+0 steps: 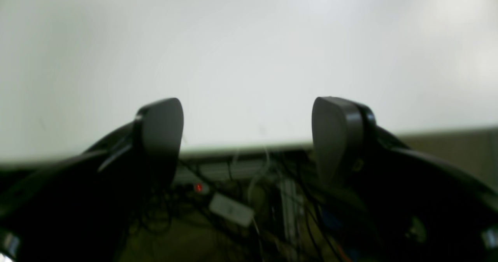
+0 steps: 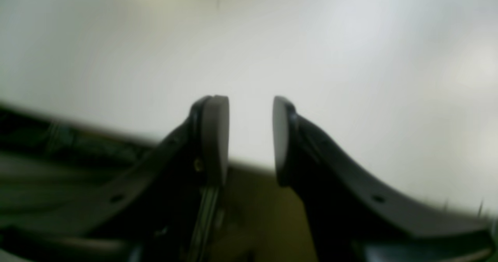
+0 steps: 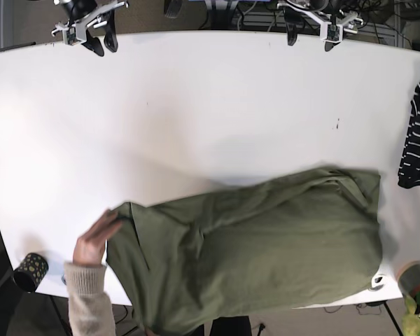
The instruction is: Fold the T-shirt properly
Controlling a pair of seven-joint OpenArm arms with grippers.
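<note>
- The olive-green T-shirt [image 3: 259, 245] is seen in the base view, spread loosely and rumpled across the near part of the white table [image 3: 196, 105], well apart from both sets of fingers, which are parked at the far edge.
- A person's hand [image 3: 94, 238], in a beige knit cuff, is laid on the shirt's edge at the near side.
- The left gripper [image 1: 248, 137] is shown with its fingers spread wide; nothing is held between them, and only bare tabletop and the table's edge are seen beyond the tips.
- The right gripper [image 2: 251, 137] is shown with a narrower gap between its fingers; nothing is pinched.
- A striped black-and-white garment [image 3: 416, 136] is seen at the table's edge, on the left gripper's side.
</note>
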